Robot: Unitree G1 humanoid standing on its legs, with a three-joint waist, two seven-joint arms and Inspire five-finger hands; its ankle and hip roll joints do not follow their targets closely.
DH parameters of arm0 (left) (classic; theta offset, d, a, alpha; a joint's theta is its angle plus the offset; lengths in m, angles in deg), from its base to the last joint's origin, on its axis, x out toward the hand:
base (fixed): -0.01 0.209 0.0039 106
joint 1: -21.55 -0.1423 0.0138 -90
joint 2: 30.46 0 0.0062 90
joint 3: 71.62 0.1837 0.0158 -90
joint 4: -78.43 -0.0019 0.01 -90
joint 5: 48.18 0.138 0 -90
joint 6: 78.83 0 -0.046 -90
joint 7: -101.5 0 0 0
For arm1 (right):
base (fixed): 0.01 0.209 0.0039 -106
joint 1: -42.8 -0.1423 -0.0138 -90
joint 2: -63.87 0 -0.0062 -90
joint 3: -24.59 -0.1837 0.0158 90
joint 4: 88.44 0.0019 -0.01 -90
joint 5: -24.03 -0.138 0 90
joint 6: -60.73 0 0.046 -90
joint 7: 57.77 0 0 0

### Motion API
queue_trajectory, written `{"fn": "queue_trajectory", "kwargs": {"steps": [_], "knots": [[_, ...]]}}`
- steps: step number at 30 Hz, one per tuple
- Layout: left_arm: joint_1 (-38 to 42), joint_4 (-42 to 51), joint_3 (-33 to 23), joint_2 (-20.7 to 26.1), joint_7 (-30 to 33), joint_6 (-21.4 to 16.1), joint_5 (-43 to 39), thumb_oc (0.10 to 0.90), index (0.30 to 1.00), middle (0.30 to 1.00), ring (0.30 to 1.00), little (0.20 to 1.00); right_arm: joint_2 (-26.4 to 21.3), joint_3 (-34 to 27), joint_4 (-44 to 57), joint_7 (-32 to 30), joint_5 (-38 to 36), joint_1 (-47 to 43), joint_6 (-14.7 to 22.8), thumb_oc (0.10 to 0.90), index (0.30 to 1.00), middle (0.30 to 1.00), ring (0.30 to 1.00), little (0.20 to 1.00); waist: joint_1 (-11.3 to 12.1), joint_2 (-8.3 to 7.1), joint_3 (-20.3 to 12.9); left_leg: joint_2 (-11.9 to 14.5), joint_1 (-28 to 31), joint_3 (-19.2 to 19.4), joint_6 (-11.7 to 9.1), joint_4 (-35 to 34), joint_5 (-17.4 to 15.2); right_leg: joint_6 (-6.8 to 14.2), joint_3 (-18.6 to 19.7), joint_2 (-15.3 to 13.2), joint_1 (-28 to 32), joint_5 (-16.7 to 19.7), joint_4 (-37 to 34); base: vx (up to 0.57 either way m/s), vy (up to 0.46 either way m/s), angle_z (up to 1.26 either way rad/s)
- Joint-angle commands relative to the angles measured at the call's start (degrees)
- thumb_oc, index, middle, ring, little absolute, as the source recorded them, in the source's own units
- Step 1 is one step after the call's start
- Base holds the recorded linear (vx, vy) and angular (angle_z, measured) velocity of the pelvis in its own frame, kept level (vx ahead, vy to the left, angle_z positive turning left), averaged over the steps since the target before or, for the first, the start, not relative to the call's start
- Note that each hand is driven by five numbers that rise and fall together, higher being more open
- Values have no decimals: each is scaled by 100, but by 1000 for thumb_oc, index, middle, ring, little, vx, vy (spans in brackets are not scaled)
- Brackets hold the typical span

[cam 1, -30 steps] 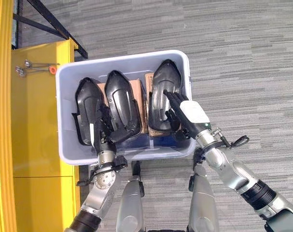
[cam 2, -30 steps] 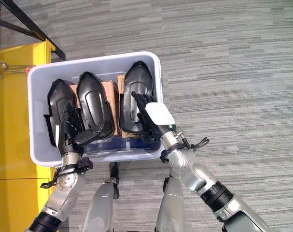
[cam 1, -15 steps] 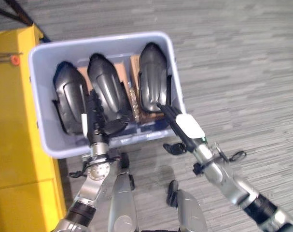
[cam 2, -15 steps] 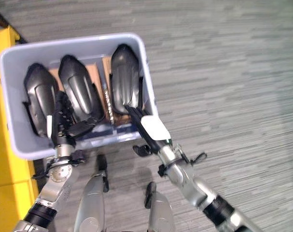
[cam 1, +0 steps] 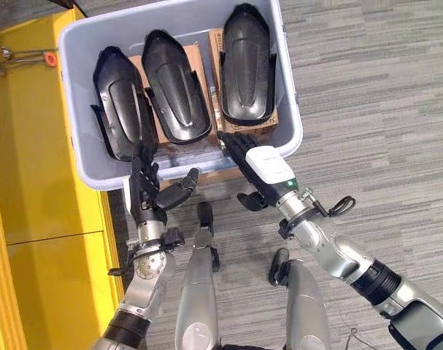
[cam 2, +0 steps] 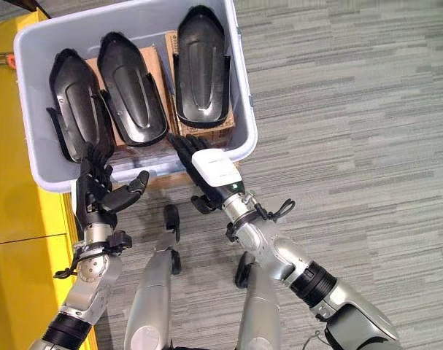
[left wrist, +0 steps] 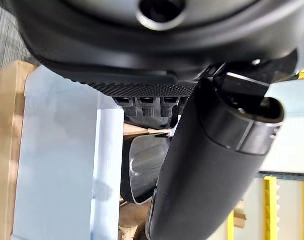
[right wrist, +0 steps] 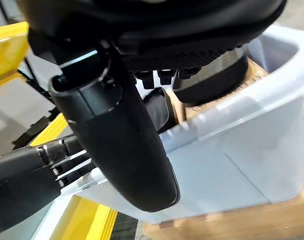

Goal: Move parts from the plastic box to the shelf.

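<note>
Your left hand (cam 1: pixel 149 191) and right hand (cam 1: pixel 259 169) hold nothing, fingers straight at the box's (cam 1: pixel 288 80) near wall. Three black parts (cam 1: pixel 244 62) lie inside.

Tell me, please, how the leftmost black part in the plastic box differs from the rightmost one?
The leftmost part lies tilted, its near end close to the box's front wall, right beside the left robot hand. The rightmost part lies straighter, resting on a cardboard box and near the right wall of the plastic box. Both are glossy black, elongated shells.
</note>
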Motion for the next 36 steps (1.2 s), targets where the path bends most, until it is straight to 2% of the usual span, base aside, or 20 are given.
{"fn": "queue_trajectory", "kwargs": {"steps": [1,4,6,8,9,12,15,17,18,19,21,22,25,26,28,31,33,36], "knots": [[-6,629,-125,1,-283,-441,245,900,1000,1000,1000,1000,239,-398,627,-643,156,-528,167,900,1000,1000,1000,1000,76,237,-91,-171,-83,-201,-56,53,-305,-333,-319,242,568,-84,-85,-16,-37,17],[-39,637,-125,-10,-463,-470,120,900,1000,1000,1000,1000,258,-474,587,-684,-46,-598,234,900,1000,1000,1000,1000,101,268,-91,-218,-44,-236,-42,65,-318,-365,-342,239,568,-111,-15,-11,-1,14],[-61,684,-131,-20,-681,-527,17,900,1000,1000,1000,1000,257,-550,652,-591,-478,-650,327,900,1000,1000,1000,1000,113,286,-91,-243,-1,-250,-28,58,-330,-378,-354,232,573,-117,7,-7,6,2],[-75,794,-134,1,-1052,-503,-109,900,1000,1000,1000,1000,222,-728,946,-268,-982,-663,681,900,1000,1000,1000,1000,106,280,-91,-274,53,-257,-14,39,-346,-363,-372,206,618,-74,-58,0,0,0],[-73,808,-116,23,-1157,-528,-133,900,1000,1000,1000,1000,195,-769,1131,-180,-1025,-658,719,900,1000,1000,1000,1000,91,278,-91,-278,71,-256,-15,39,-353,-350,-372,189,612,-51,-67,0,0,0],[-86,874,-39,30,-1423,-648,-211,900,1000,1000,1000,1000,89,-892,1633,144,-1410,-705,1155,900,1000,1000,1000,1000,54,281,-91,-292,150,-242,0,14,-387,-328,-331,163,597,20,-94,0,0,0],[-85,909,-1,30,-1683,-823,-350,900,1000,1000,1000,1000,35,-1015,2140,355,-1639,-703,1387,900,1000,1000,1000,1000,23,288,-91,-297,222,-207,19,9,-420,-337,-323,168,632,19,-81,0,0,0],[-101,930,1,18,-1918,-823,-430,900,1000,1000,1000,1000,28,-1055,2316,686,-2074,-718,1502,900,1000,1000,1000,1000,17,283,-91,-305,270,-195,31,41,-451,-362,-317,181,681,-13,-38,5,-13,2],[-122,929,-7,12,-2067,-827,-451,900,1000,1000,1000,1000,24,-1070,2419,1083,-2704,-722,1438,900,1000,1000,1000,1000,18,271,-91,-317,319,-196,37,74,-477,-383,-318,193,732,-29,-16,11,-20,4],[-122,929,-7,12,-2069,-828,-452,900,1000,1000,1000,1000,23,-1072,2422,1085,-2706,-720,1436,900,1000,1000,1000,1000,18,271,-91,-317,320,-196,37,74,-477,-383,-318,193,733,-29,-16,34,-54,3],[-148,928,-7,49,-2244,-801,-367,900,1000,1000,1000,1000,40,-1008,2603,1632,-3637,-661,1266,900,1000,1000,1000,1000,22,244,-91,-339,402,-228,57,155,-528,-412,-326,213,827,-47,15,38,-77,1],[-149,881,13,73,-2220,-828,-155,900,1000,1000,1000,1000,51,-938,2683,1952,-4412,-621,993,900,1000,1000,1000,1000,21,233,-91,-338,428,-246,52,190,-533,-421,-323,226,866,-53,22,34,-83,4],[-145,759,72,181,-2144,-789,-45,900,1000,1000,1000,1000,119,-695,2677,2124,-5532,-425,776,900,1000,1000,1000,1000,34,198,-91,-334,588,-313,68,233,-552,-438,-366,226,1029,-44,44,45,-120,8],[-112,630,75,208,-2197,-825,-45,900,1000,1000,1000,1000,174,-644,2552,1805,-5463,-343,1054,900,1000,1000,1000,1000,44,173,-95,-329,666,-345,76,247,-557,-443,-397,222,1131,-32,20,57,-146,16],[-103,536,90,181,-2225,-865,-28,900,1000,1000,1000,1000,252,-689,2386,1390,-5342,-269,1297,900,1000,1000,1000,1000,44,170,-132,-324,703,-367,82,251,-555,-471,-411,232,1196,-38,-6,52,-83,8],[-79,488,72,140,-2165,-823,-54,900,1000,1000,1000,1000,425,-1066,2011,717,-4517,-249,1770,900,1000,1000,1000,1000,16,197,-169,-335,726,-381,99,280,-591,-496,-402,237,1199,-40,26,37,-25,5],[-58,408,57,83,-2146,-835,-31,900,1000,1000,1000,1000,533,-1281,1893,379,-4012,-309,1879,900,1000,1000,1000,1000,-7,228,-183,-341,734,-370,109,291,-614,-507,-390,236,1173,-51,67,34,10,-2],[-54,385,66,8,-2061,-786,-13,900,1000,1000,1000,1000,687,-1578,1832,-24,-3657,-455,1786,900,1000,1000,1000,1000,-37,292,-168,-364,734,-344,114,326,-646,-544,-354,232,1113,-90,177,39,50,-3]]}}
